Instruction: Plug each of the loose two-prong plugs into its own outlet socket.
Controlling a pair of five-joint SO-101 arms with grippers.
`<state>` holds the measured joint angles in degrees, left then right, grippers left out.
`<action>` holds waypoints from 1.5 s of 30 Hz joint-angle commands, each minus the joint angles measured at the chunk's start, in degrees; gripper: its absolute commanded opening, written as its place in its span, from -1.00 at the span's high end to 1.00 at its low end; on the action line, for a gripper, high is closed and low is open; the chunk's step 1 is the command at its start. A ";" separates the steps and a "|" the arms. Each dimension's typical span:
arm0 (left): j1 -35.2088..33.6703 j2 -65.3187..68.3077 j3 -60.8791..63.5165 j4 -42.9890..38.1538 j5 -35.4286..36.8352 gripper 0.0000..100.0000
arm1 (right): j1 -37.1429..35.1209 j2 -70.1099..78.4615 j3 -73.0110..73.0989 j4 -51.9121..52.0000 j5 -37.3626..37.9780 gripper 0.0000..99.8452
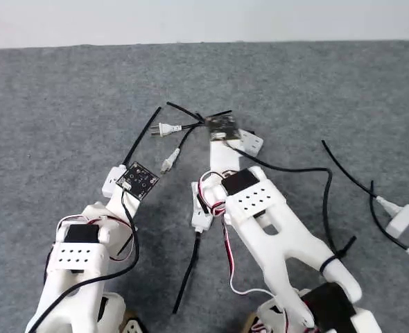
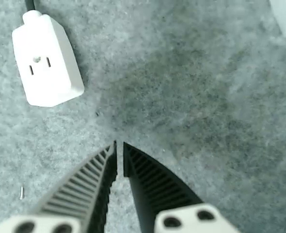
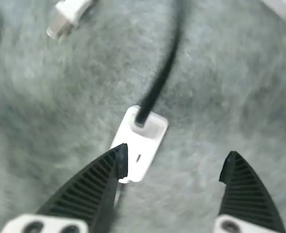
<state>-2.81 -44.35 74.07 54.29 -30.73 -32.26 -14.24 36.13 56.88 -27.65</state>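
Approach stage, by my reading: only the plugs at the right edge sat in sockets so far. The right gripper (image 3: 177, 153) hung wide open over a white corded block (image 3: 144, 138), probably a socket. The block lay just beside one finger rather than centred in the gap. Its black cable (image 3: 165, 68) ran away across the grey tabletop (image 1: 315, 83). The next move called for a small sideways shift to centre it, then a descent and a squeeze.

The left gripper (image 2: 119, 144) was narrowed to a slit and held nothing. It would have to spread before taking anything. Near it lay another socket (image 2: 46, 63), a white block lying face up with two slots showing.

One plug (image 1: 167, 128) rested around the middle of the tabletop, prongs bare. A second plug (image 1: 168, 164) lay near it, towards the arms.
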 commanded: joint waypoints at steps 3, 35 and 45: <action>-2.81 -1.14 -2.07 -1.32 0.79 0.97 | -5.76 1.63 -3.52 -0.31 -8.44 0.40; -4.31 -1.14 -2.68 -1.41 0.79 0.97 | 20.53 1.36 -10.55 8.04 6.24 0.98; -4.22 -1.05 -2.68 -1.41 0.79 0.97 | 54.29 -2.33 -10.46 14.55 26.02 0.98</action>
<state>-6.86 -44.35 73.89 54.29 -30.81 12.84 -14.68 28.75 70.59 -7.08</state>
